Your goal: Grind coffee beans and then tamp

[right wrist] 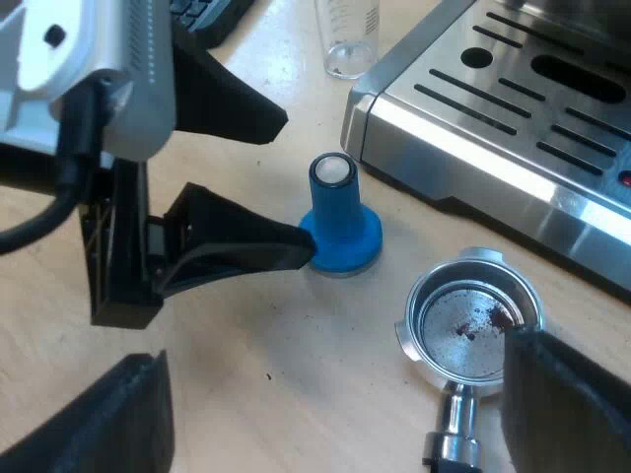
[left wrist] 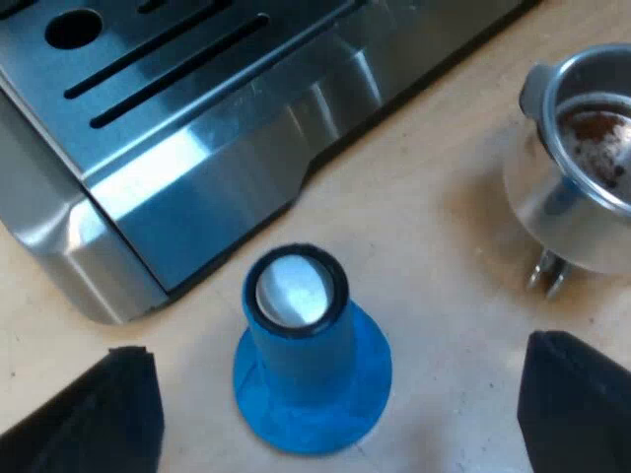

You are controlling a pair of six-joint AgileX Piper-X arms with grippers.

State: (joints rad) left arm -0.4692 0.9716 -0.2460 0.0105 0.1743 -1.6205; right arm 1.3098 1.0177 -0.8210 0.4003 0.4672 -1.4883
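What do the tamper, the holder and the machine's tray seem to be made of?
The tamper looks like matte blue plastic, with a pale shiny cap. The holder is polished metal, mirroring light. The machine's tray seems brushed steel, by its streaked sheen.

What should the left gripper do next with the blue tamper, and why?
Probably lower and close the left gripper on the blue tamper: it stands upright on the table between the open fingers, not yet gripped, near the metal holder.
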